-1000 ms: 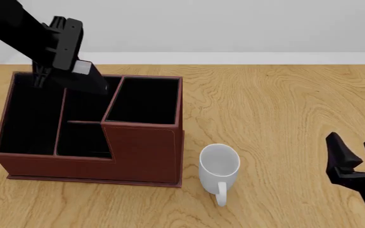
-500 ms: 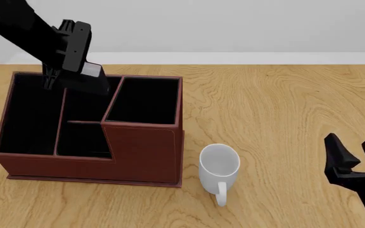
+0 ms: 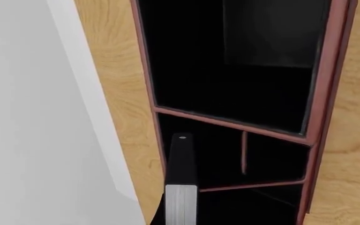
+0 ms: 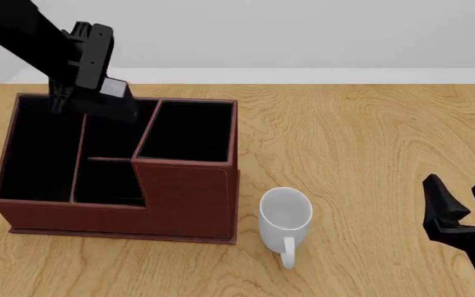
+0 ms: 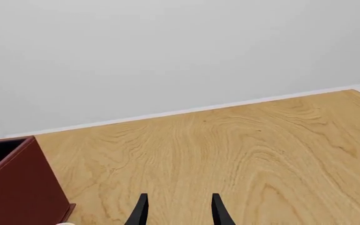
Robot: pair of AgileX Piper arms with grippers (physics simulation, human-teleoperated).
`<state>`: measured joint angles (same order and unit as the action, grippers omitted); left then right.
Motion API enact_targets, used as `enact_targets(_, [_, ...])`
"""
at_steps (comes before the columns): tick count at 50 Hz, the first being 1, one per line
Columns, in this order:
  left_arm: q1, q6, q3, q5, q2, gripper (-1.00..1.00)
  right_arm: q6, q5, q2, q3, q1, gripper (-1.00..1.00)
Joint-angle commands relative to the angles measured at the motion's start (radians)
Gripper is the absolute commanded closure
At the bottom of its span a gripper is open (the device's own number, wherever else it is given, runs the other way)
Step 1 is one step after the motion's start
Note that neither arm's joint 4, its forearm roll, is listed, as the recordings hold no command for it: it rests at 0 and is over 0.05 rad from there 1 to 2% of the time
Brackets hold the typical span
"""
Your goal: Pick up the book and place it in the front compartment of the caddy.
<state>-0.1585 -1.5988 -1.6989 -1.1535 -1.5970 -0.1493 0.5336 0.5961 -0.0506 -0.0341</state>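
The caddy [image 4: 188, 198] is a large reddish-brown box with black inner walls at the left of the table. It also shows in the left wrist view [image 3: 327, 89]. My left gripper [image 4: 97, 93] is shut on the book [image 4: 120, 102], black with a white page edge, and holds it tilted over the caddy's rear middle section, above the rim. In the left wrist view the book [image 3: 181, 173] hangs above the dividers. My right gripper [image 4: 469, 207] is open and empty over the table at the front right, far from the caddy; its fingers show in the right wrist view [image 5: 178, 213].
A white mug [image 4: 286, 213] stands upright just right of the caddy's front corner, handle toward me. The caddy's low front section [image 4: 109, 182] sits between the left section and the tall right one. A corner of the caddy [image 5: 17, 187] shows in the right wrist view.
My left gripper with the book shifted a little right, then back left and slightly up, staying over the caddy's rear. The right arm has not moved.
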Motion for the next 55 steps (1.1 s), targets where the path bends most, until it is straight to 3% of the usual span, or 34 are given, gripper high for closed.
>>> enact_targets(1, [0.015,-0.016,-0.024,-0.006,0.013,1.0,0.0,-0.016,-0.017,-0.003,0.003,-1.0])
enact_targets(6, [0.023,-0.025,-0.006,-0.001,0.028,1.0,0.0,-0.021,-0.023,-0.001,0.003,-1.0])
enact_targets(24, [-0.044,0.055,-0.099,-0.066,-0.001,1.0,-0.003,-0.048,-0.056,0.0,0.005,-1.0])
enact_targets(37, [-0.069,0.087,-0.086,-0.066,-0.005,1.0,-0.006,-0.077,-0.087,0.0,0.001,-1.0])
enact_targets(39, [-0.043,0.058,-0.069,-0.06,0.006,1.0,-0.006,-0.081,-0.093,0.002,0.002,-1.0])
enact_targets(43, [-0.073,0.089,-0.081,-0.066,-0.009,1.0,-0.005,-0.078,-0.092,0.006,0.0,-1.0])
enact_targets(47, [-0.038,0.058,-0.039,-0.043,0.004,1.0,-0.005,-0.073,-0.088,0.008,0.0,-1.0])
enact_targets(51, [-0.064,0.086,-0.065,-0.051,-0.02,1.0,-0.005,-0.075,-0.09,0.009,0.0,-1.0])
enact_targets(55, [-0.057,0.081,-0.028,-0.03,-0.016,1.0,-0.006,-0.075,-0.091,0.011,0.0,-1.0])
